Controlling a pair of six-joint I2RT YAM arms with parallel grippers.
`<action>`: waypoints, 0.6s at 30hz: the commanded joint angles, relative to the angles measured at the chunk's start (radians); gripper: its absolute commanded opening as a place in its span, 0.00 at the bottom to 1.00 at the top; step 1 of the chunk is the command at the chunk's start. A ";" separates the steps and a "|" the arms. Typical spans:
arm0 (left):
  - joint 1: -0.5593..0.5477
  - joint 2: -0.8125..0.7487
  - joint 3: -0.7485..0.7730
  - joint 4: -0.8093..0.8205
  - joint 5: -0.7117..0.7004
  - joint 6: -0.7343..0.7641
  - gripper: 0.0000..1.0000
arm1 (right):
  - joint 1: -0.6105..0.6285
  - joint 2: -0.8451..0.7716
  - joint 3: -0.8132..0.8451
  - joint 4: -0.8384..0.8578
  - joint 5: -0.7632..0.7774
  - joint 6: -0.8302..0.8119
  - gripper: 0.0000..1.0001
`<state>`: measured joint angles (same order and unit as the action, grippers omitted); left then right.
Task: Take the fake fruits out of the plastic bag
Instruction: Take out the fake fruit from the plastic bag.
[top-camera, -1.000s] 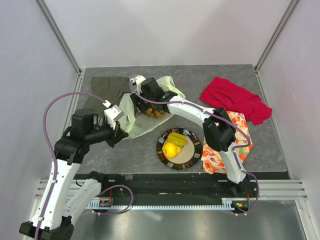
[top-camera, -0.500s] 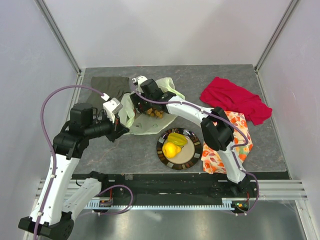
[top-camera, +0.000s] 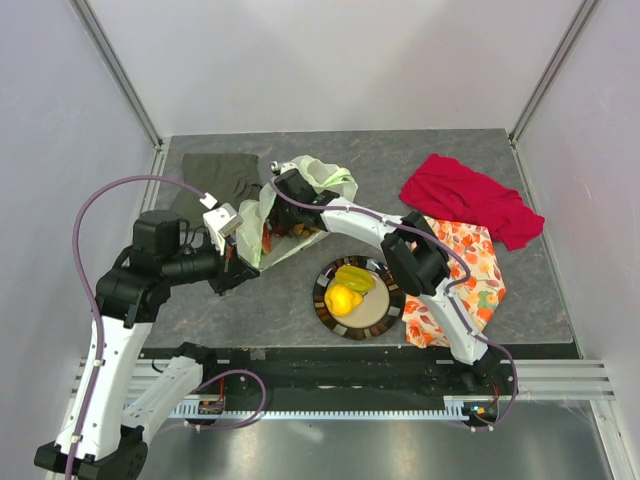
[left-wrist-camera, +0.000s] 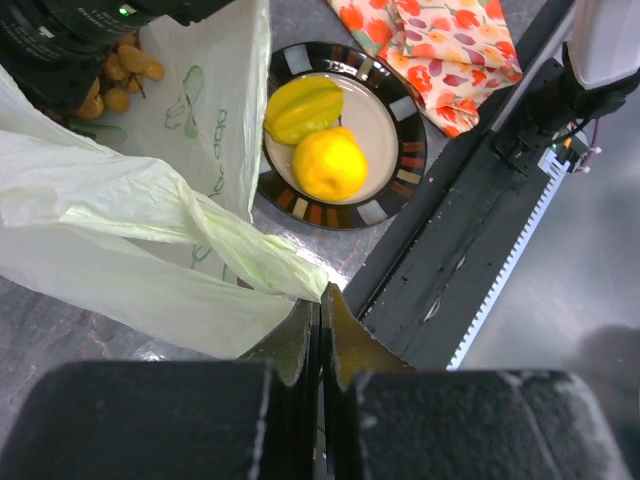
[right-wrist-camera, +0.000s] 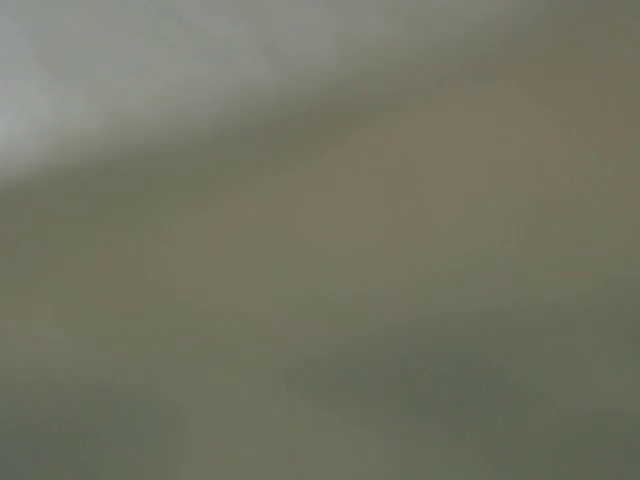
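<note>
While the left pincer (left-wrist-camera: 322, 300) is pinching the bag (left-wrist-camera: 120, 230) tight, the right pincer (top-camera: 284, 200) is sitting inside it (open or closed, I cannot tell).

We see the plastic bag (left-wrist-camera: 120, 230) as thin, crinkled, translucent film; the lemon (left-wrist-camera: 329, 163) is smooth, slightly glossy plastic; the plate (left-wrist-camera: 405, 108) gleams glazed; the bench (top-camera: 280, 300) looks matt, mottled grey.
</note>
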<state>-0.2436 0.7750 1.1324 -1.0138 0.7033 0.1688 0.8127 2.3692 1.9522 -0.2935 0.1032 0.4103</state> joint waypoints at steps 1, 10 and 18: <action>0.001 -0.028 0.014 -0.051 0.070 0.026 0.02 | 0.005 0.019 0.056 0.025 0.000 0.044 0.88; 0.001 -0.019 -0.066 0.082 0.002 -0.022 0.02 | -0.018 -0.161 -0.080 0.028 -0.208 -0.096 0.50; 0.001 0.041 -0.095 0.274 -0.053 -0.029 0.02 | -0.110 -0.410 -0.294 -0.007 -0.585 -0.333 0.48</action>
<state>-0.2436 0.7956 1.0458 -0.8867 0.6807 0.1692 0.7418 2.1010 1.7088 -0.3130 -0.2523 0.2459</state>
